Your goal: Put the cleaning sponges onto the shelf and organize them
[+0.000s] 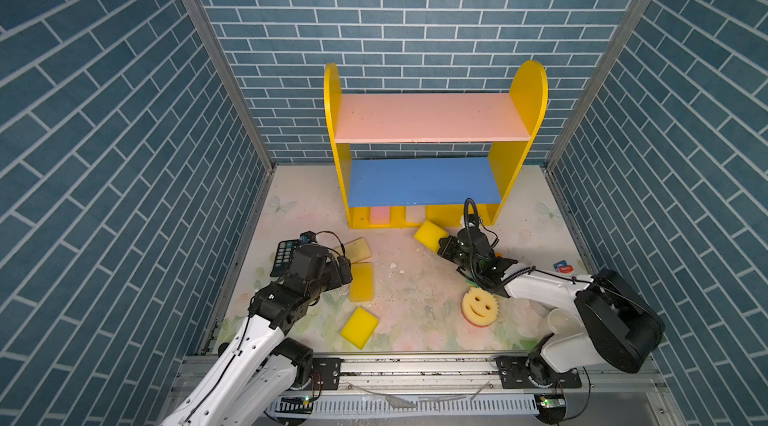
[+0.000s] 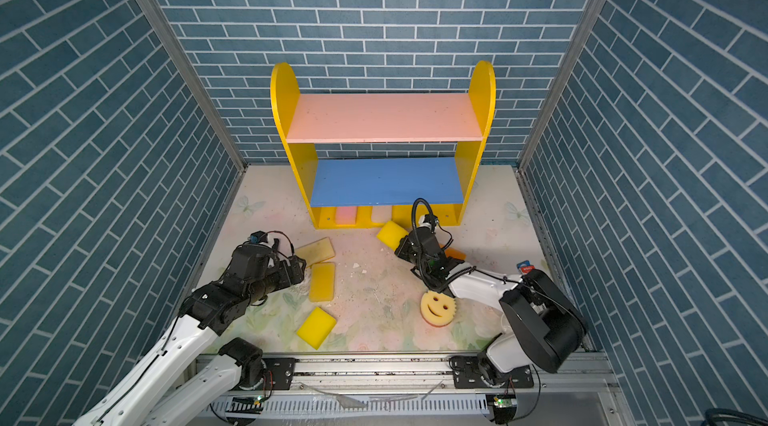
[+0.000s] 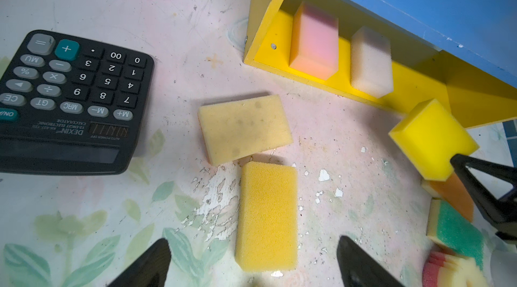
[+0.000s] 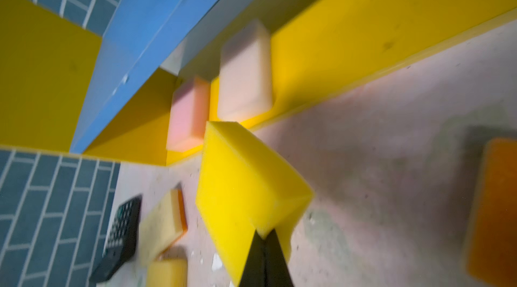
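The right claw [image 4: 264,239] pinches only one corner of the yellow sponge [image 4: 246,187], so the soft foam may twist out or bump the whitish sponge [image 4: 244,75]. It hangs tilted just before the base of the shelf [image 1: 525,112], and its long axis seems to point toward it. The left claw [image 3: 251,239] stands wide and empty.

Left gripper [image 3: 253,239]: jaws stood wide apart, hovering low, front-left of the shelf [image 1: 428,116].
Right gripper [image 4: 264,236]: pinched a yellow sponge [image 4: 246,182] by its corner, just before the shelf's base.
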